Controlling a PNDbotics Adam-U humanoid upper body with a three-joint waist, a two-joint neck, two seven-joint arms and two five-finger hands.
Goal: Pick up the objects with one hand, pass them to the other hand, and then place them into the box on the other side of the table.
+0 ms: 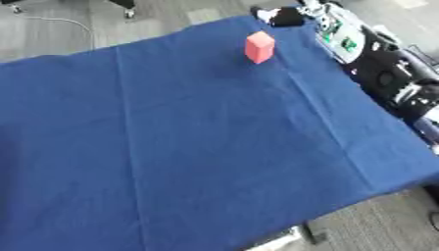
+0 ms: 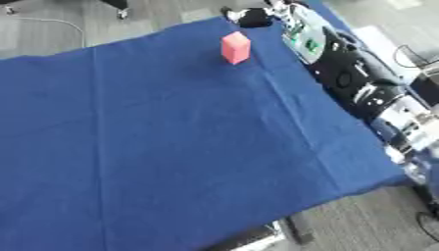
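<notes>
Near the far right edge of the blue table (image 1: 171,147) stands a red block (image 1: 259,47); a careless reach could knock it off. Only the right hand shows, its fingers open.

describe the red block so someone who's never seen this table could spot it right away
A blue cloth covers the whole table. Follow it to its far right corner, where the red block stands upright on the cloth, just short of the robot's black arm. It is the only thing on the cloth.
</notes>
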